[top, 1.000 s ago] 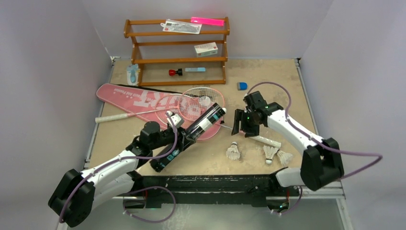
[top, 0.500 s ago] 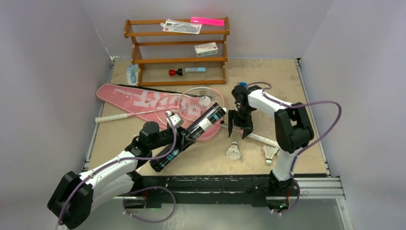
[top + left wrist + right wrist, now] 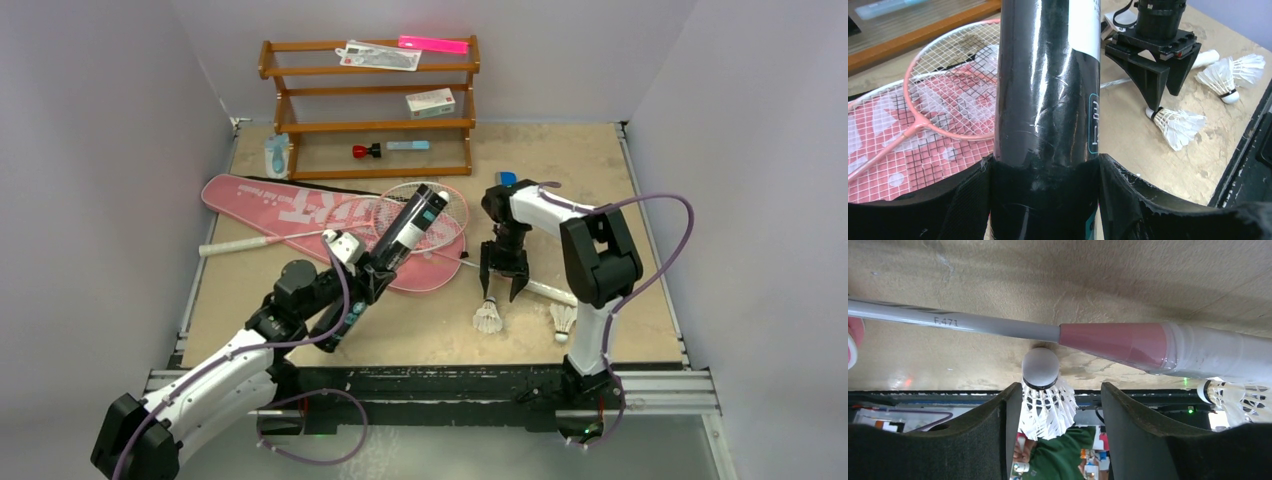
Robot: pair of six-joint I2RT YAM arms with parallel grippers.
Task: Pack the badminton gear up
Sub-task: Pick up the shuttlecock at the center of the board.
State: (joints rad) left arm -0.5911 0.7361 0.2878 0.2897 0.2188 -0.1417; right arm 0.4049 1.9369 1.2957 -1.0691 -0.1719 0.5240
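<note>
My left gripper (image 3: 372,270) (image 3: 1045,165) is shut on the long black tube (image 3: 405,232) (image 3: 1048,75), which slants up off the table over the rackets. My right gripper (image 3: 501,293) (image 3: 1060,390) points down, open, with a white shuttlecock (image 3: 488,318) (image 3: 1040,367) between its fingers; the feathers brush one finger. Two more shuttlecocks (image 3: 1220,80) lie to the right. A pink-framed racket (image 3: 425,205) rests across the pink bag (image 3: 280,200). The second racket's white handle (image 3: 552,292) (image 3: 1218,352) runs just behind the right gripper.
A brown wooden rack (image 3: 370,125) stands at the back with a small white box (image 3: 430,102) and a red item (image 3: 365,151) on its shelves. A small blue object (image 3: 506,180) lies behind the right arm. A black rail (image 3: 450,385) borders the near edge.
The left arm has swung the tube's far end up and back over the racket head. The right gripper has come down around the near shuttlecock, and its jaws have narrowed a little.
</note>
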